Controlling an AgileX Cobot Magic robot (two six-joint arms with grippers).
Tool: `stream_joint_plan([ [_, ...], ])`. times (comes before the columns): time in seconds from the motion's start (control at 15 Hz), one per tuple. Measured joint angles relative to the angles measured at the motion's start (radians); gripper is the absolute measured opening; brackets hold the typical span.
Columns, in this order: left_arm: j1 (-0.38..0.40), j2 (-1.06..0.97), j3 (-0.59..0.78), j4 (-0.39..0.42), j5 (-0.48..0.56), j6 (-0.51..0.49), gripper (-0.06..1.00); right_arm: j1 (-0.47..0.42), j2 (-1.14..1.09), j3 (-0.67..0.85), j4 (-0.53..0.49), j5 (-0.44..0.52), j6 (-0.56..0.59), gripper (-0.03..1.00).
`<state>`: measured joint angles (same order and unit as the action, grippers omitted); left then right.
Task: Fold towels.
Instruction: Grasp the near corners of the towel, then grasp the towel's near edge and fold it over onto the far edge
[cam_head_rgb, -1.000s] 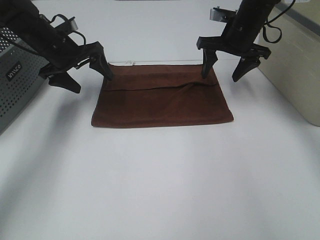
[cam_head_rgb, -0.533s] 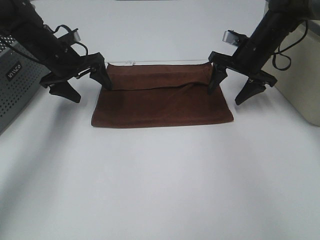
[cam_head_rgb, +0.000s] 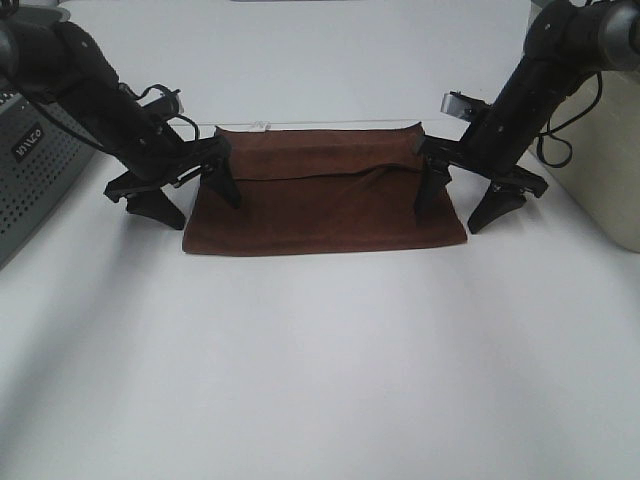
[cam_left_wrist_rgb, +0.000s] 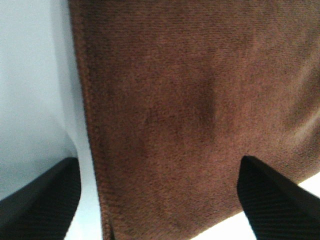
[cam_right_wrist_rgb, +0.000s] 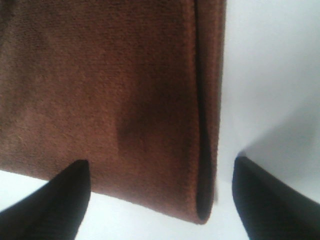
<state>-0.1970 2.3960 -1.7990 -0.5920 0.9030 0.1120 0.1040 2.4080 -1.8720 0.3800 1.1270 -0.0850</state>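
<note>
- From high up, we see a white table with the folded reddish-brown towel lying flat.
- The left gripper and the right gripper straddle the towel's short edges.
- Left wrist: we see the fingers spread wide.
- Right wrist: the fingers are equally spread.

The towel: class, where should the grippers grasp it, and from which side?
Probably its two short side edges, from above. The towel lies flat and doubled, so only edges offer a lip; the left gripper and right gripper straddle them, open.
</note>
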Motion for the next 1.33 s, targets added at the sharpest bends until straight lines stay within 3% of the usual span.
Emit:
stream_joint_plan([
  [0.2, -0.011, 0.009, -0.002, -0.007, -0.015, -0.015, 0.68, 0.0, 0.02, 0.0, 0.077, -0.025, -0.036, 0.62],
  [0.4, -0.011, 0.02, -0.002, -0.003, -0.022, -0.022, 0.3, 0.0, 0.029, 0.0, 0.078, -0.066, -0.03, 0.32],
  [0.47, -0.011, 0.021, -0.002, 0.001, -0.022, -0.022, 0.13, 0.0, 0.03, 0.0, 0.053, -0.068, -0.008, 0.17],
  [0.53, -0.011, 0.021, -0.002, 0.006, -0.018, -0.022, 0.03, 0.0, 0.031, 0.0, 0.033, -0.069, 0.016, 0.04],
  [0.6, -0.011, 0.021, -0.002, 0.008, -0.011, -0.022, 0.01, 0.001, 0.031, 0.0, 0.013, -0.064, 0.039, 0.0],
  [0.8, -0.011, -0.012, -0.002, 0.072, 0.023, -0.04, 0.01, 0.003, -0.008, 0.009, -0.052, -0.038, 0.068, 0.0],
  [1.0, -0.011, -0.066, 0.006, 0.087, 0.088, -0.043, 0.01, 0.003, -0.089, 0.1, -0.034, -0.039, 0.068, 0.0],
  [1.2, -0.031, -0.141, 0.187, 0.094, 0.075, -0.043, 0.01, 0.005, -0.212, 0.36, 0.005, -0.126, 0.041, 0.0],
  [1.27, -0.031, -0.141, 0.187, 0.094, 0.075, -0.043, 0.01, 0.005, -0.212, 0.36, 0.005, -0.126, 0.041, 0.0],
  [1.33, -0.053, -0.198, 0.316, 0.097, 0.041, -0.043, 0.01, 0.021, -0.259, 0.493, 0.016, -0.176, 0.02, 0.0],
])
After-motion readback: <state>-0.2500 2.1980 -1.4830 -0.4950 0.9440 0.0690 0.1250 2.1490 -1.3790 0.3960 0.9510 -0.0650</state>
